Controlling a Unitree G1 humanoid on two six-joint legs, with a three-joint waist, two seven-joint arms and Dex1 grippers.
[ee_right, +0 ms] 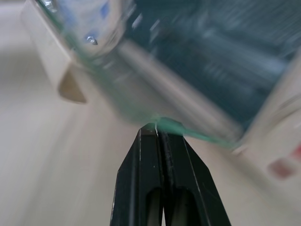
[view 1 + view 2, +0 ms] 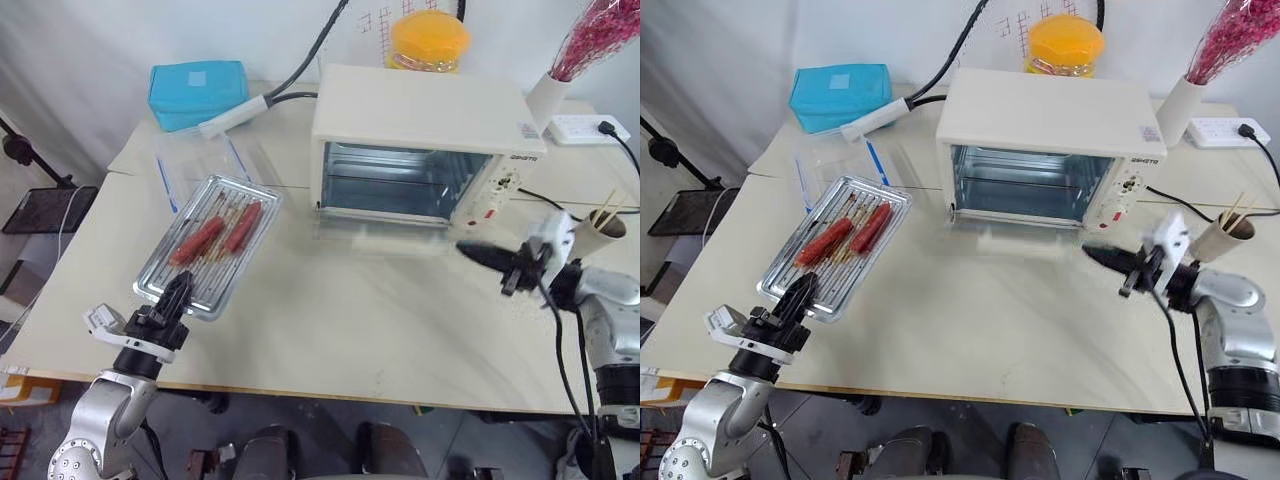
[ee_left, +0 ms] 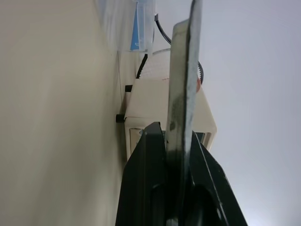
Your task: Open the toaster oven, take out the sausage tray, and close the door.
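Sausage tray out of the oven, off to the left of it and well apart. Carries a few thin red sausages on its ribbed floor. Pinched at the near short rim by the left end effector, both black fingers clamped on the metal edge; seen edge-on in the left wrist view, apparently held a little clear of the desk. Gripped at the rim, probably to keep the fingers off the food and the tray level enough that nothing rolls.

Toaster oven at the back of the desk, cavity empty and exposed. Door swung down in front of the opening, glass hard to make out from the head views. Right end effector fully closed, holding nothing, pointing leftward at the door's right front corner; in the right wrist view, fingertips just at the glass edge, contact not certain. Closed fingers probably serving as a blunt pusher to lift the door up. Judged stage: tray removal done, closing under way, tray yet to be set down.

Around: blue box and clear plastic container behind the tray, orange-lidded jar behind the oven, cup of sticks near the right arm and worth avoiding.
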